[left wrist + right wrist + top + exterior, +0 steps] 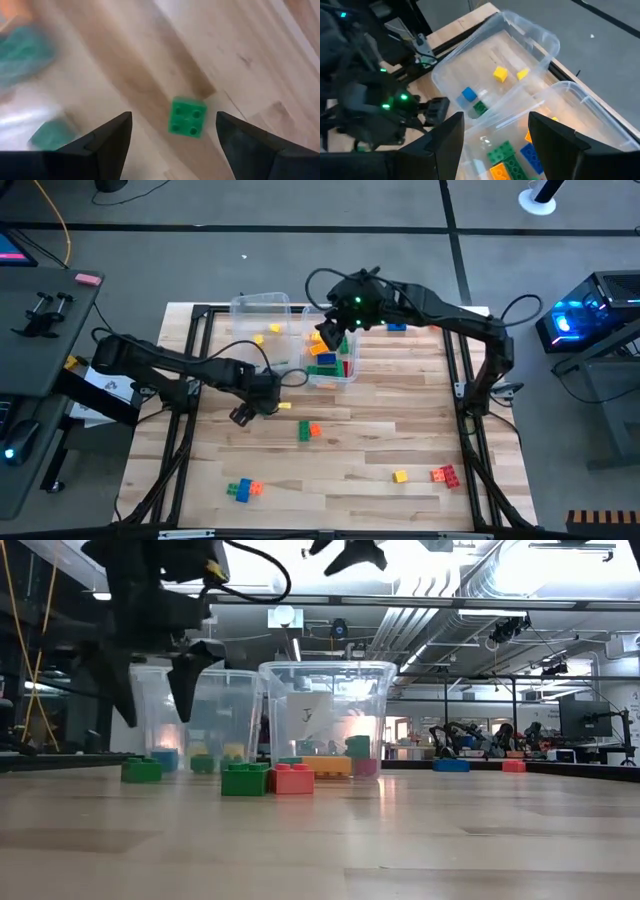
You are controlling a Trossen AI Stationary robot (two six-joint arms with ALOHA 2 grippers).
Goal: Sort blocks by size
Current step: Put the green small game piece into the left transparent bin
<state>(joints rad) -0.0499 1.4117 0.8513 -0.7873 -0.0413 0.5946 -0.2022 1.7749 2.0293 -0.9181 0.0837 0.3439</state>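
My left gripper (172, 132) hovers spread above a small square green block (187, 116), studs up, no long axis, on the table (400, 420) near the bins. My right gripper (495, 132) hangs spread over the right bin (335, 370), empty.

Bare table (380, 420) lies open at 3 o'clock of the green-orange brick pair (309, 430). Two clear bins (275, 320) block 12 o'clock

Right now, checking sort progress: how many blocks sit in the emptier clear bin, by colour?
Yellow blocks: 2
Blue block: 1
Green block: 1
Total: 4 in the emptier clear bin
Both open: right gripper above the fuller bin, left gripper over a loose green block.
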